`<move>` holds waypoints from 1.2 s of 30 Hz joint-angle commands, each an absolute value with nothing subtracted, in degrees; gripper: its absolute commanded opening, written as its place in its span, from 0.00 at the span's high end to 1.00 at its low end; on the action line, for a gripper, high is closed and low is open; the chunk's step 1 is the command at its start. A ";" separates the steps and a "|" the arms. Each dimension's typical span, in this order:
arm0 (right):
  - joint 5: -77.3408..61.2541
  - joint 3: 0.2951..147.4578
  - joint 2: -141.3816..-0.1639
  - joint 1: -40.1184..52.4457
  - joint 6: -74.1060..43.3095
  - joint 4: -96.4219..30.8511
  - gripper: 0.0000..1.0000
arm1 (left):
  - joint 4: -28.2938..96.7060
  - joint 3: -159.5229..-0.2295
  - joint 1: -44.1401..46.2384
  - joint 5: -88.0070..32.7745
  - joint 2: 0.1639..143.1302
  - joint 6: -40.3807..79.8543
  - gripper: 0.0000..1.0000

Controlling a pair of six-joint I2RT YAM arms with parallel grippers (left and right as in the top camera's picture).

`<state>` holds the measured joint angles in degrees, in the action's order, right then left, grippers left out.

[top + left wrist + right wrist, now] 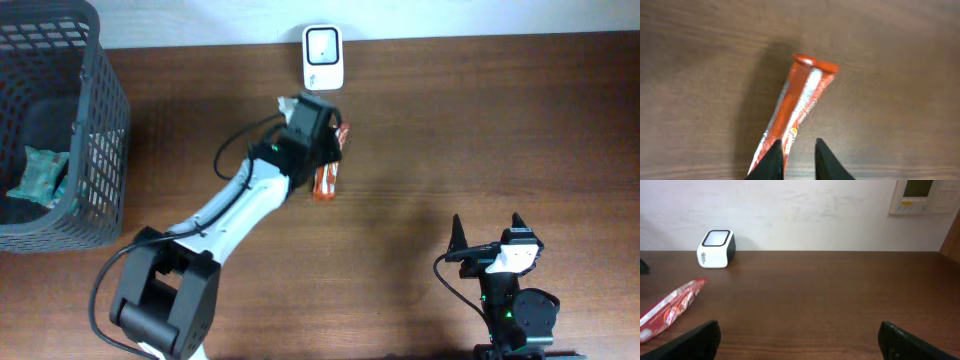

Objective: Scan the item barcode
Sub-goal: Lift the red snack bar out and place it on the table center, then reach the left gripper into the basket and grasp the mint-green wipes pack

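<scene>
Lying flat on the wooden table (480, 120) is an orange-red snack packet (802, 95), just in front of the white scanner (323, 57) that stands at the far edge by the wall. The left gripper (799, 160) hangs directly over the packet's near end. In the left wrist view its two dark fingertips stand a narrow gap apart, and bare wood shows between them. The packet runs diagonally from upper right to lower left and passes under the left fingertip (771, 161), so most of it sits outside the gap and is not pinched by the jaws. Whether that fingertip touches the wrapper cannot be told. The right gripper (802, 345) rests well apart at the near right of the table, its jaws spread wide and holding nothing. A dark mesh basket (100, 130) at the far left holds a teal packet (40, 175).
</scene>
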<state>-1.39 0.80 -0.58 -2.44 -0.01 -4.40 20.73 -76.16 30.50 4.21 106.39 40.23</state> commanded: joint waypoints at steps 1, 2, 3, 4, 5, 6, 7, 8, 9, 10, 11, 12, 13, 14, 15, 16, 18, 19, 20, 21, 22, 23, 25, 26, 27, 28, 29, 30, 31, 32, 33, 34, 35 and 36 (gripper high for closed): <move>-0.89 0.32 -0.19 -2.66 -0.47 -4.51 0.01 | 17.85 -72.07 32.01 6.94 106.83 40.25 0.76; -0.86 0.32 -0.19 -2.66 -0.47 -4.51 0.01 | 17.85 -72.03 32.27 6.94 107.57 40.25 0.76; -0.89 0.32 -0.19 -2.66 -0.47 -4.51 0.01 | 17.78 -72.03 32.25 6.92 108.05 40.25 0.75; -0.89 0.32 -0.19 -2.66 -0.47 -4.51 0.01 | 17.56 -72.05 32.18 6.92 108.03 40.25 0.73; -0.89 0.32 -0.19 -2.66 -0.47 -4.51 0.01 | 17.41 -72.34 32.05 6.92 107.66 40.25 0.71; -0.86 0.32 -0.19 -2.66 -0.47 -4.51 0.01 | 17.47 -73.14 31.48 6.81 106.83 39.07 0.69; -0.86 0.32 -0.19 -2.66 -0.47 -4.51 0.01 | 17.74 -74.30 30.76 6.22 105.10 35.55 0.65; -0.89 0.32 -0.19 -2.66 -0.47 -4.51 0.01 | 18.55 -75.42 29.93 5.78 103.02 32.56 0.62; -0.86 0.32 -0.19 -2.66 -0.47 -4.51 0.01 | 19.73 -76.60 28.82 5.80 100.51 31.03 0.60; -0.89 0.32 -0.19 -2.66 -0.47 -4.51 0.01 | 20.86 -77.87 27.68 5.82 98.02 29.45 0.56; -0.89 0.32 -0.19 -2.66 -0.47 -4.51 0.01 | 22.11 -80.05 25.54 5.85 93.51 26.48 0.48; -0.86 0.32 -0.19 -2.66 -0.47 -4.51 0.01 | 22.22 -81.23 23.68 5.85 90.32 24.56 0.41; -0.89 0.32 -0.19 -2.66 -0.47 -4.51 0.01 | 22.11 -82.78 20.38 5.87 85.54 22.96 0.39; -0.89 0.32 -0.19 -2.66 -0.47 -4.51 0.01 | 21.96 -83.96 16.99 5.89 81.87 22.57 0.36; -0.89 0.32 -0.19 -2.66 -0.47 -4.51 0.01 | 21.37 -84.93 12.34 6.11 78.02 21.52 0.28; -0.89 0.32 -0.19 -2.66 -0.47 -4.51 0.01 | 20.34 -85.62 6.98 7.86 74.48 19.73 0.27; -0.89 0.32 -0.19 -2.66 -0.47 -4.51 0.01 | 18.94 -85.67 0.40 13.21 70.94 14.94 0.20; -0.89 0.32 -0.19 -2.66 -0.47 -4.51 0.01 | 18.55 -85.67 -2.07 17.12 69.95 12.93 0.18; -0.89 0.32 -0.19 -2.66 -0.47 -4.51 0.01 | 17.82 -85.67 -5.87 25.10 69.28 10.09 0.14; -0.86 0.32 -0.19 -2.66 -0.47 -4.51 0.01 | 16.67 -85.67 -9.78 31.75 69.80 5.50 0.12; -0.86 0.32 -0.19 -2.66 -0.47 -4.51 0.01 | 16.34 -85.67 -12.64 33.61 70.85 0.67 0.09; -0.86 0.32 -0.19 -2.66 -0.47 -4.51 0.01 | 16.34 -85.67 -15.62 33.47 72.64 -5.43 0.04; -0.86 0.32 -0.19 -2.66 -0.47 -4.51 0.02 | 16.56 -85.67 -19.57 33.47 76.51 -13.78 0.01; -0.89 0.32 -0.19 -2.66 -0.47 -4.51 0.01 | 17.10 -85.67 -21.10 33.50 78.37 -16.71 0.01; -0.89 0.32 -0.19 -2.66 -0.47 -4.51 0.01 | 18.92 -85.67 -23.55 33.89 80.77 -18.04 0.01; -0.89 0.32 -0.19 -2.66 -0.47 -4.51 0.01 | 20.91 -85.67 -25.80 33.89 82.72 -16.19 0.00; -0.89 0.32 -0.19 -2.66 -0.47 -4.51 0.01 | 22.76 -85.67 -27.29 33.85 83.92 -14.85 0.00; -0.86 0.32 -0.19 -2.66 -0.47 -4.51 0.01 | 25.34 -85.67 -29.50 32.14 85.56 -13.76 0.02; -0.89 0.32 -0.19 -2.66 -0.47 -4.51 0.01 | 27.86 -85.67 -31.55 27.59 86.96 -13.76 0.01; -0.89 0.32 -0.19 -2.66 -0.47 -4.51 0.01 | 29.58 -85.67 -33.01 23.81 87.83 -13.76 0.01; -0.89 0.32 -0.19 -2.66 -0.47 -4.51 0.01 | 31.14 -85.67 -34.74 19.40 88.92 -13.74 0.01; -0.86 0.32 -0.19 -2.66 -0.47 -4.51 0.01 | 32.32 -85.67 -36.51 14.33 90.06 -13.74 0.00; -0.86 0.32 -0.19 -2.66 -0.47 -4.51 0.01 | 33.56 -85.67 -39.07 6.76 91.90 -13.74 0.01; -0.86 0.32 -0.19 -2.66 -0.47 -4.51 0.01 | 33.74 -85.67 -39.92 3.88 92.66 -13.76 0.02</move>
<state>-1.39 0.80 -0.58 -2.44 -0.03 -4.40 32.80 -85.73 -36.69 19.11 89.86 -12.99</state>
